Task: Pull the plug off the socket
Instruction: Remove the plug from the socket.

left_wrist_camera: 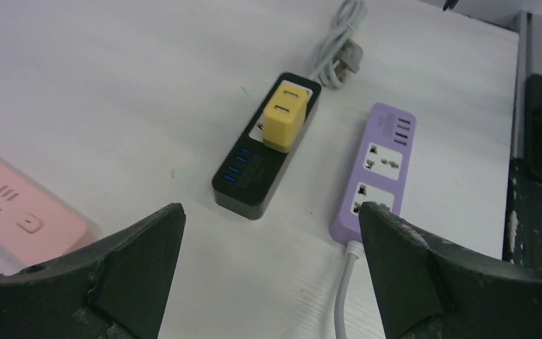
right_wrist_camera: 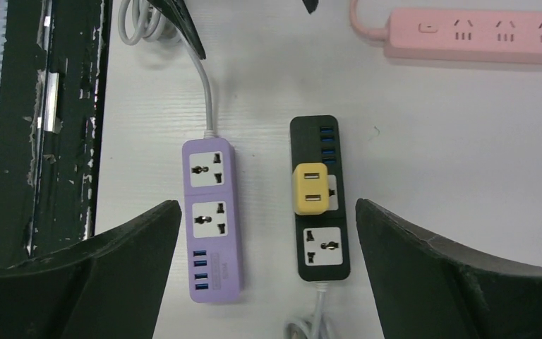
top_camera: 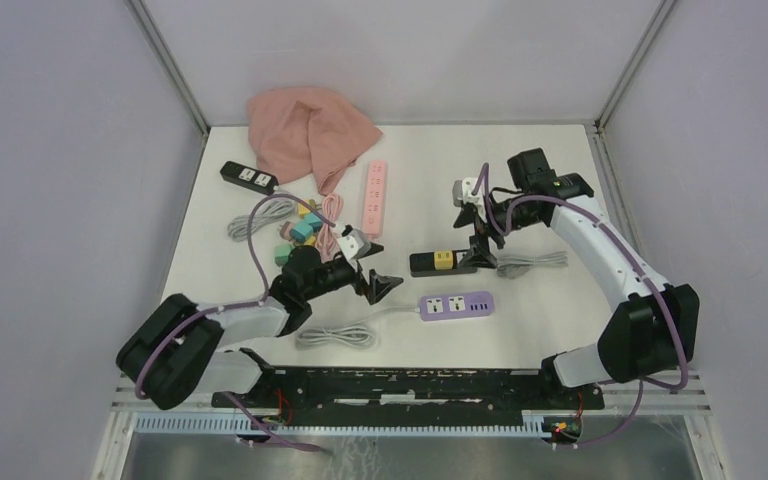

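Observation:
A yellow plug (top_camera: 443, 259) sits in the socket next to the USB ports of a black power strip (top_camera: 426, 264) at the table's centre. My left gripper (top_camera: 378, 280) hangs open just left of the strip's USB end, holding nothing. In the left wrist view the plug (left_wrist_camera: 286, 116) and strip (left_wrist_camera: 254, 180) lie ahead of the open left gripper (left_wrist_camera: 269, 212). My right gripper (top_camera: 477, 240) hovers open above the strip's cable end. From the right wrist the plug (right_wrist_camera: 311, 189) and black strip (right_wrist_camera: 322, 247) show between the open right gripper (right_wrist_camera: 267, 205) fingers, nearer the right one.
A purple power strip (top_camera: 457, 304) lies beside the black one, nearer the arm bases, its white cable coiled (top_camera: 335, 336) to the left. A pink strip (top_camera: 374, 197), a pink cloth (top_camera: 310, 135), a small black strip (top_camera: 248, 177) and several coloured plugs (top_camera: 300, 230) lie at back left.

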Available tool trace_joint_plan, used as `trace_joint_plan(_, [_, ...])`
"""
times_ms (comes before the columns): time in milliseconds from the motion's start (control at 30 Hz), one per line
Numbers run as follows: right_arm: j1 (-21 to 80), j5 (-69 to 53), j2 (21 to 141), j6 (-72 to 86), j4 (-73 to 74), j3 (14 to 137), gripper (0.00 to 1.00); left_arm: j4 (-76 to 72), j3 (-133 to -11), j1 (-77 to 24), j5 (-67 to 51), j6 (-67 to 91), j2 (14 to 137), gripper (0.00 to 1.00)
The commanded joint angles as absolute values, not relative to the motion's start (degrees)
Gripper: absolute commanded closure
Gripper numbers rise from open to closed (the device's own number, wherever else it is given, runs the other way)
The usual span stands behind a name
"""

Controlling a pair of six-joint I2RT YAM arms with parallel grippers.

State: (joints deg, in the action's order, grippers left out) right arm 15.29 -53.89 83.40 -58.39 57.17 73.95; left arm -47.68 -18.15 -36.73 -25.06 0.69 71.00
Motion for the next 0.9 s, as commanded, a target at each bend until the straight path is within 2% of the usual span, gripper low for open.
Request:
trace_joint_plan(0, [15.02, -58.14, 77.08, -59.41, 53.15, 66.83, 0.00, -65.03, -18.92, -36.96, -34.24, -1.62, 81.20, 0.00])
trace_joint_plan(100, [13.92, -57.65, 75.01, -56.55, 48.95, 63.60, 0.00, -70.73, -21.53, -36.87, -35.67, -3.08, 88.88, 0.01])
trace_joint_plan(167, [13.20, -57.93, 75.40, -56.51, 49.31, 63.58, 0.00, -70.12, -24.43, -36.91, -36.52, -4.92, 93.12, 0.06])
trace_joint_plan(300, [13.01, -58.14, 76.83, -57.91, 51.23, 64.21, 0.00, -65.73, -28.93, -36.91, -36.30, -8.30, 99.25, 0.15])
trace_joint_plan(500, [12.91, -57.78, 77.69, -58.97, 52.49, 64.68, 0.01, -56.22, -34.35, -36.91, -36.94, -12.67, 102.96, 0.20])
trace_joint_plan(867, [12.91, -57.87, 78.34, -60.42, 55.28, 66.38, 0.00, -44.39, -41.37, -38.74, -34.72, -17.49, 107.33, 0.18])
